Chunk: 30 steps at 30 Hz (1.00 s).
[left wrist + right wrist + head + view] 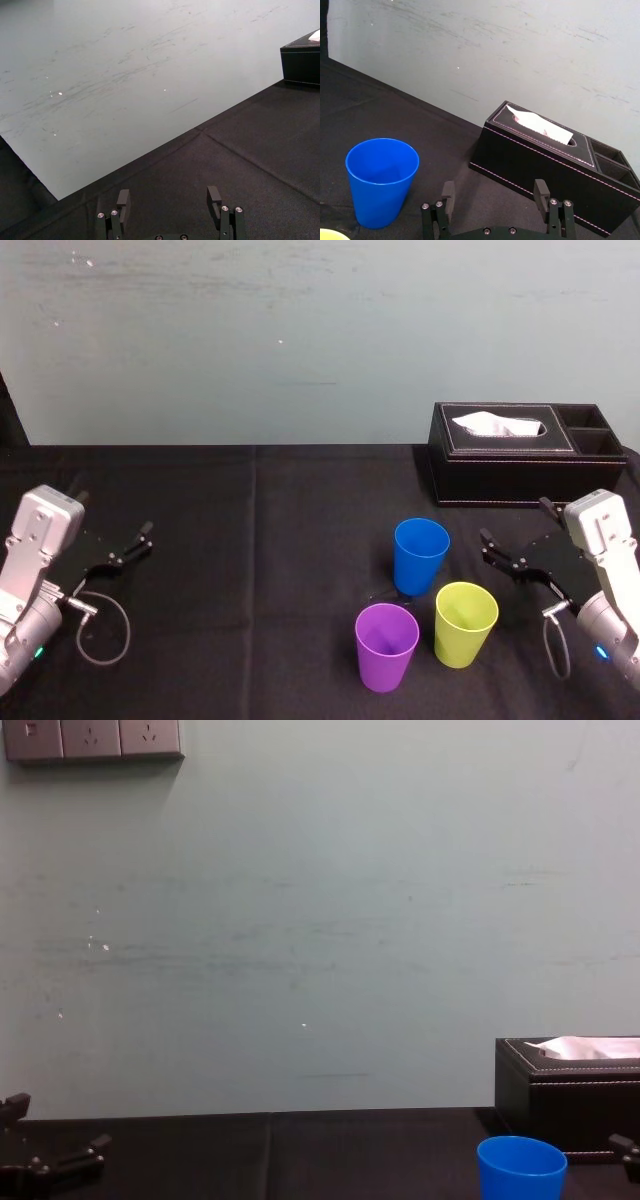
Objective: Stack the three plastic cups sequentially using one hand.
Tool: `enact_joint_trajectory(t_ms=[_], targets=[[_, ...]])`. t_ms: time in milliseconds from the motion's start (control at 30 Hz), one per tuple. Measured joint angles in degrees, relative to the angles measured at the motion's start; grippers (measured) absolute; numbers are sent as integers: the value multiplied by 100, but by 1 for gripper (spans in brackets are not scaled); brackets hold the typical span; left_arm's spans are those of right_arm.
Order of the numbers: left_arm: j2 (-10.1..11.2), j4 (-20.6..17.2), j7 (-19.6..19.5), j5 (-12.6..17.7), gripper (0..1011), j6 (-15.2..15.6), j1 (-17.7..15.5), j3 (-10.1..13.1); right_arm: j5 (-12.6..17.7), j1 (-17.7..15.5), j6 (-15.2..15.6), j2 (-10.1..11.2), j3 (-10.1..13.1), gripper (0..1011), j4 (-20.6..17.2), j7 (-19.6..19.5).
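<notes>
Though unstacked, three plastic cups (420, 555) upright

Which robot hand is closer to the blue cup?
The right. The right gripper is just to the right of the blue cup, fingers open. The left gripper is far off at the left side of the table, also open.

Pale grey-green wall (320, 920), faintly scuffed, behind a table (250, 540) draped in black cloth (one crease runs front to back); socket panel (92, 738) high at left.
</notes>
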Motion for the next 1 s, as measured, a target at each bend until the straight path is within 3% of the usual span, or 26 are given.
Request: enact_joint_trajectory(t_ms=[1000], targets=[[0, 0, 0, 0, 1000, 0, 0, 0, 0, 0, 0, 0, 0, 1002, 0, 0]])
